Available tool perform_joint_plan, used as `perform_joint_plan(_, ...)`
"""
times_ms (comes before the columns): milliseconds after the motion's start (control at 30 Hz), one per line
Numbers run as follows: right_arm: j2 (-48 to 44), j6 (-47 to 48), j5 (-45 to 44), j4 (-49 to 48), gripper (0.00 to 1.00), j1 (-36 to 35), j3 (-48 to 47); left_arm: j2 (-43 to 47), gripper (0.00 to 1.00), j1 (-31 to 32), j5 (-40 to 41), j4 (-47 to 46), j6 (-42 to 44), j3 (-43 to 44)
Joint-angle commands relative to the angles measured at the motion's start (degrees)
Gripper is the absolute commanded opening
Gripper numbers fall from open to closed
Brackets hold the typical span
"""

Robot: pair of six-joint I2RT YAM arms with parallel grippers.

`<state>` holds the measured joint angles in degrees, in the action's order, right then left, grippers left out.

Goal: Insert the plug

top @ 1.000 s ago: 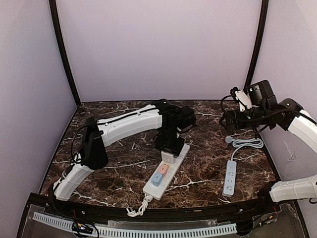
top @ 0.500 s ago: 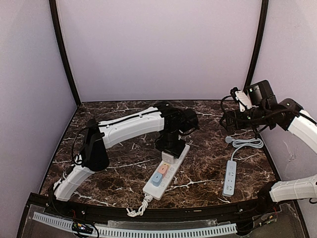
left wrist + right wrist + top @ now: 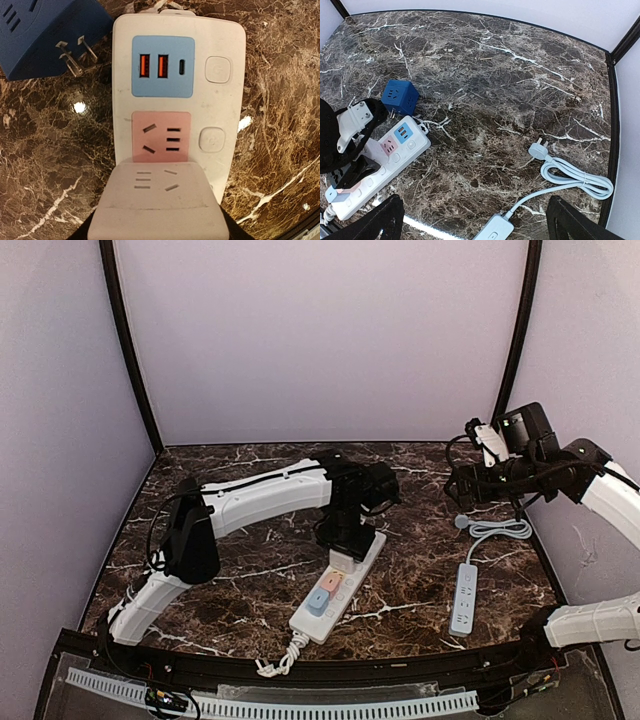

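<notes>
From above, we see the left arm stretched over the marble table [image 3: 230, 585] to the middle. The left gripper [image 3: 344, 546] points down and grasps the white plug [image 3: 341, 561], which sits on the far half of the white power strip [image 3: 303, 622]. The strip lies on a diagonal, with a pink plug [image 3: 330, 582] and a blue plug [image 3: 316, 602] nearer to us than the white plug. The right arm is raised at the right side, and the jaws of the right gripper [image 3: 458, 485] are hard to read here. Below it lies a slim second strip [image 3: 465, 598] with a looped grey cord [image 3: 502, 530].

In the left wrist view, the white plug fills the bottom, its slotted face towards us. Its edge overlaps the strip just beside the pink socket. We cannot tell whether its prongs are seated. A blue cube [image 3: 40, 40] with bare prongs lies on the table by the strip's far corner.

In the right wrist view, the right gripper's fingers [image 3: 375, 220] stand wide apart, holding nothing, high above the table
</notes>
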<state>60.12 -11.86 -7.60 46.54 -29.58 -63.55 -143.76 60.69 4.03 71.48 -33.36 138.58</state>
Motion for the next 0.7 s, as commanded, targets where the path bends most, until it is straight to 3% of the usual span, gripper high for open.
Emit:
perform_joint_plan(0,0.15,-0.28,-0.53,0.18,0.99,0.32,-0.21,-8.58,0.01,0.84,-6.86,-3.19,0.52,-4.56)
perform_joint_plan(300,0.97,-0.11,-0.92,0.7,0.99,0.33,-1.33,-9.03,0.01,0.84,-2.68,-1.12,3.69,-5.23)
perform_joint_plan(467,1.66,-1.04,-2.12,2.07,0.99,0.32,-3.85,-7.1,0.01,0.8,5.39,2.95,4.4,-5.6)
perform_joint_plan(667,1.32,-3.8,-1.21,2.56,0.99,0.32,-4.16,-0.3,0.01,-1.19,9.86,1.2,6.02,-16.9)
